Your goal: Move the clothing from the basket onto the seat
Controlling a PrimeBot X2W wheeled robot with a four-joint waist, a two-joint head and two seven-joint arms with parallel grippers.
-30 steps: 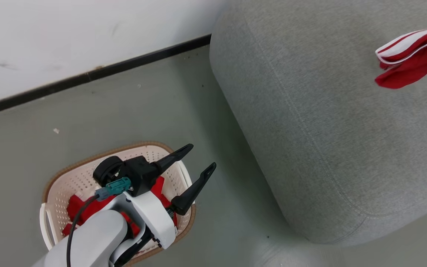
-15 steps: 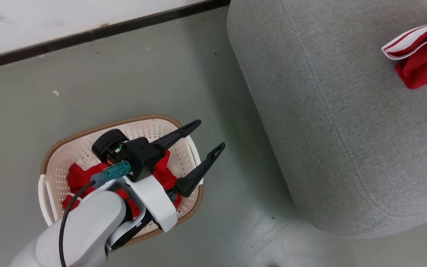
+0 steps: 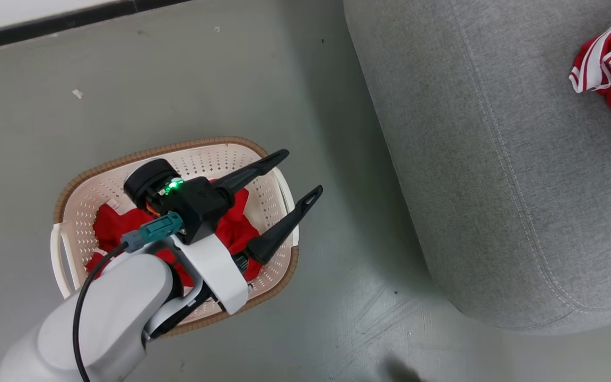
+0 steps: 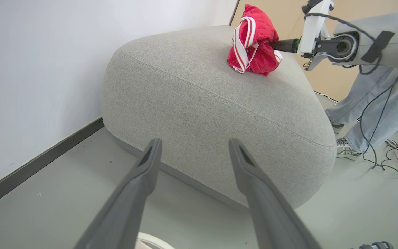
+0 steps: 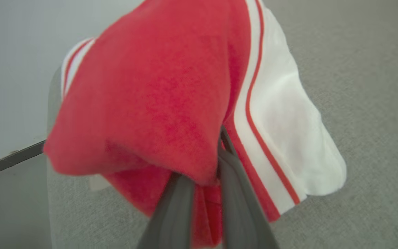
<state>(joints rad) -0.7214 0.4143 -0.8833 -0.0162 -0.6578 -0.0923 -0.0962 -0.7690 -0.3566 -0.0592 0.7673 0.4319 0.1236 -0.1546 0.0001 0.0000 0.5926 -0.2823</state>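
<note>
1. The left gripper (image 3: 300, 174) hangs over the basket (image 3: 89, 187) with its two long dark fingers spread wide and nothing between them. Its fingertips reach past the brown rim on the side that faces the seat (image 3: 496, 185)
2. The basket stands on the grey floor (image 3: 220, 79), near the seat's rounded corner but apart from it, with a strip of bare floor between them
3. Inside the basket lies the second garment (image 3: 234, 229), a crumpled red heap. The left arm's wrist hides part of it
4. In the left wrist view the spread fingers (image 4: 143, 180) point at the seat's padded side. A white wall (image 4: 29, 69) and its dark skirting (image 4: 40, 162) run along to the left
5. The right gripper (image 5: 212, 162) is clamped on the striped garment (image 5: 143, 103). The red and white fabric is pinched between the two fingers and bunches over their tips, hiding them
6. The striped garment is over the top of the seat, well away from the basket. In the left wrist view its lower folds reach down to the cushion, but I cannot tell whether they rest on it or hang just above it
7. A person's legs (image 4: 365, 103) in pale jeans stand beyond the seat, below the right arm
</note>
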